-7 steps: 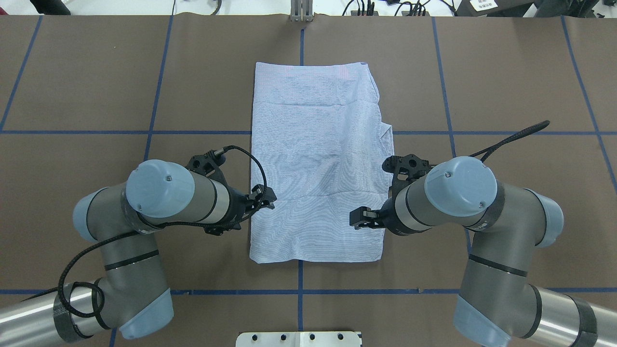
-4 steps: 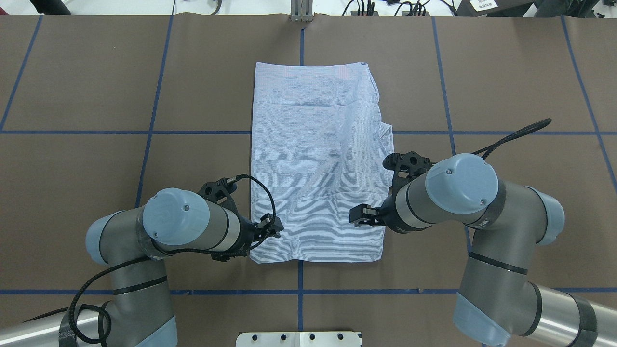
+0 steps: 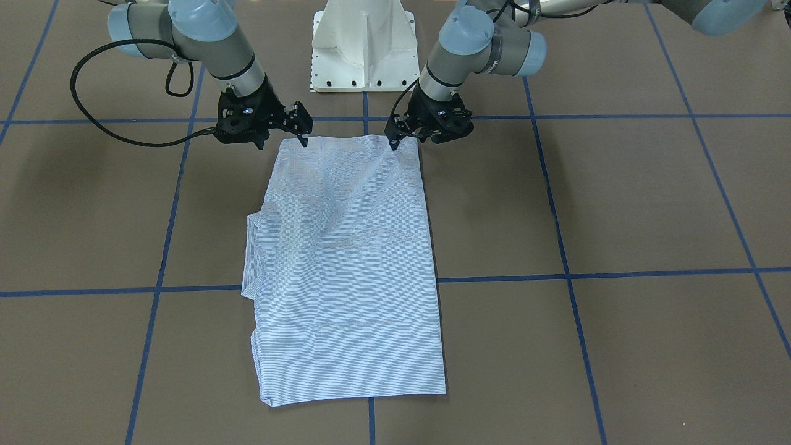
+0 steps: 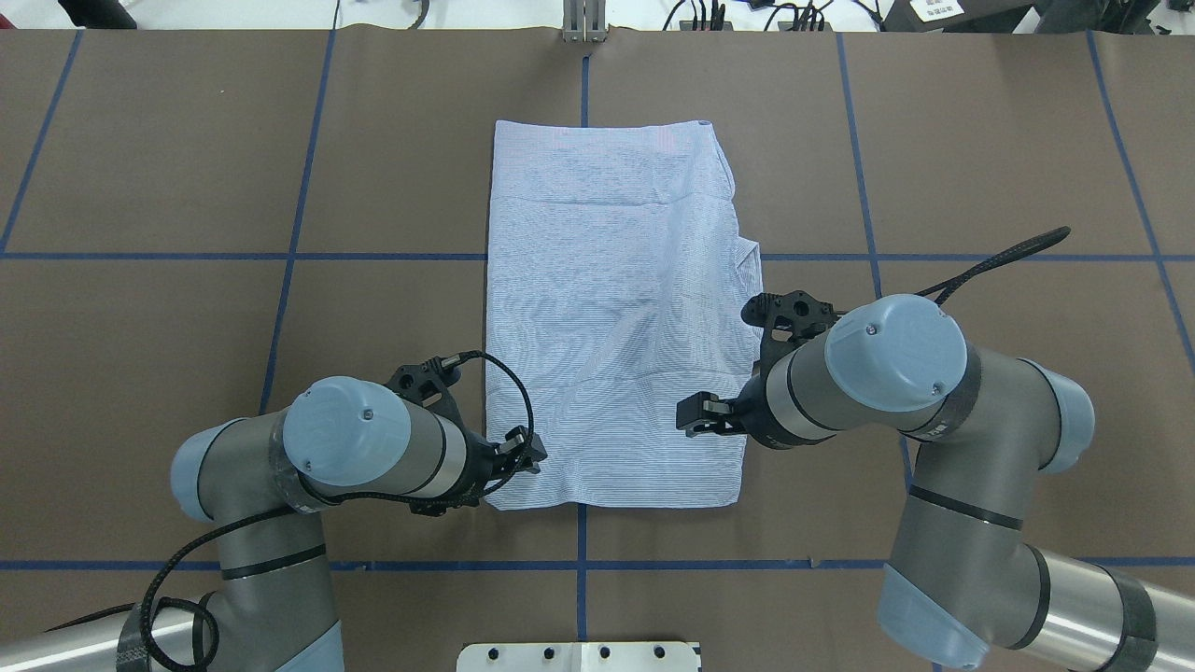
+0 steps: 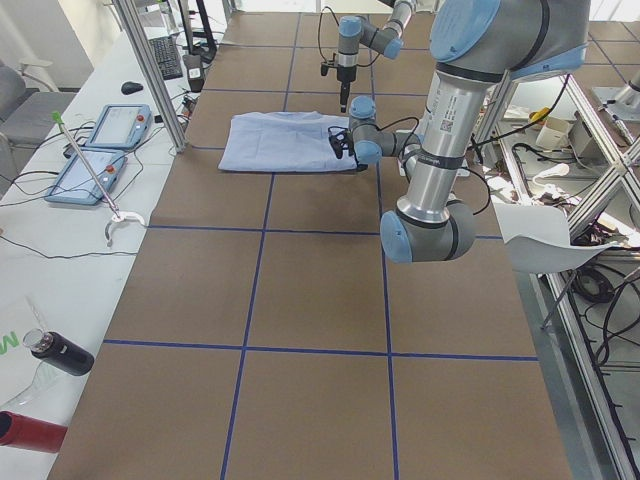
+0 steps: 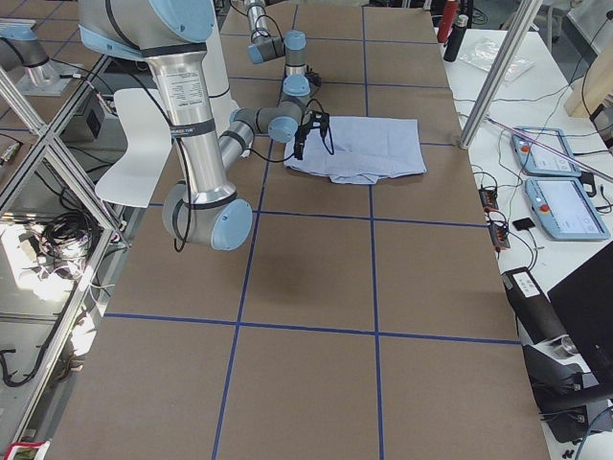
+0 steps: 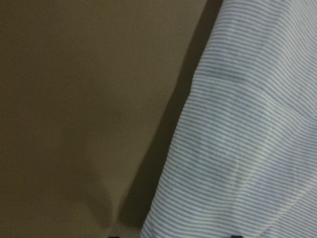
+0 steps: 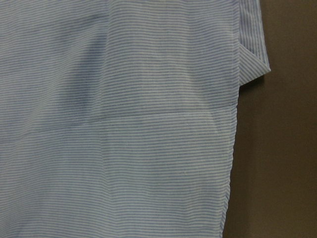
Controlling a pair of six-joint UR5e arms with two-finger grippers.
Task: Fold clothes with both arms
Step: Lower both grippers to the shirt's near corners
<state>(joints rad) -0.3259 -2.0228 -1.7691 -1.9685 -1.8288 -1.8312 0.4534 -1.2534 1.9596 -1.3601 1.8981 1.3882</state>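
Found shirt (image 4: 616,317) folded into a long panel, lying flat on the table (image 4: 187,187), between both arms. Saw left gripper (image 4: 526,457) low at the shirt's robot-side left corner, jaws spread, cloth edge between the tips, nothing clamped. Saw right gripper (image 4: 695,420) above the right edge, further from that hem, jaws likewise apart, holding nothing.

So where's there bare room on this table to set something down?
Bare brown table flanks the shirt on both long sides, with a narrower strip beyond its far edge. Crowded: the shirt's near end, where the left gripper and right gripper hang by its corners.
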